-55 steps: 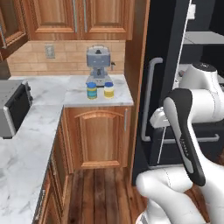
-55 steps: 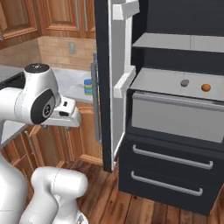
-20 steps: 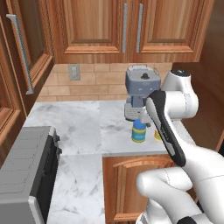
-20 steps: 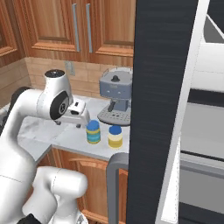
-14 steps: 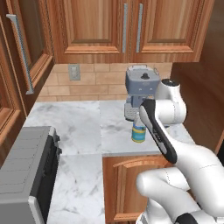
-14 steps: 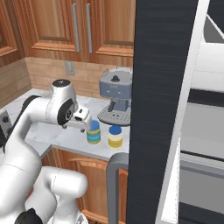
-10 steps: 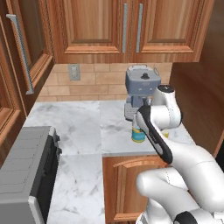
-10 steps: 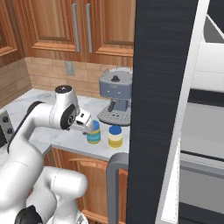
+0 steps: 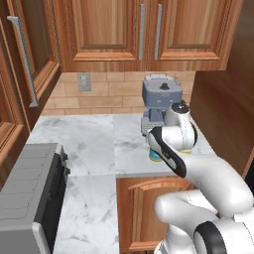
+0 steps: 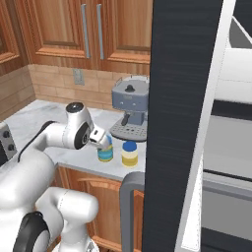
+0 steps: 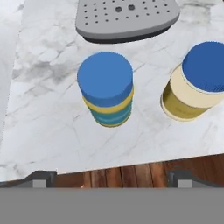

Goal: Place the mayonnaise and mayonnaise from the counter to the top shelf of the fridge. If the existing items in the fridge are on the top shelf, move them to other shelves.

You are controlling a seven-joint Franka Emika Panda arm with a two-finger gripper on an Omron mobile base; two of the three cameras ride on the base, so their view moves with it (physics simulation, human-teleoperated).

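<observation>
Two mayonnaise jars stand side by side on the marbled counter [image 10: 64,152] in front of the coffee machine. One has a blue lid, a yellow band and a blue label [image 11: 106,89] [image 10: 105,153]. The other is pale cream-yellow with a blue lid [image 11: 199,83] [image 10: 130,153]. My gripper [image 10: 103,142] [image 11: 111,179] hangs open just short of the blue-label jar, and its fingertips [image 11: 41,178] are wide apart with nothing between them. In the left base view my arm covers most of that jar [image 9: 155,156]. The black fridge door [image 10: 182,123] stands open at the right. The existing items are out of view.
A grey-blue coffee machine [image 10: 130,106] [image 9: 161,96] stands right behind the jars, its drip tray [image 11: 127,17] close to them. A grey toaster oven [image 9: 30,198] sits at the near left. Wooden wall cabinets [image 9: 144,30] hang above. Grey fridge panels [image 10: 229,142] show past the door.
The base drove from the fridge to the counter. Over the last second the arm swung down and forward, bringing the hand closer to the blue-label jar. Both jars stay put.
</observation>
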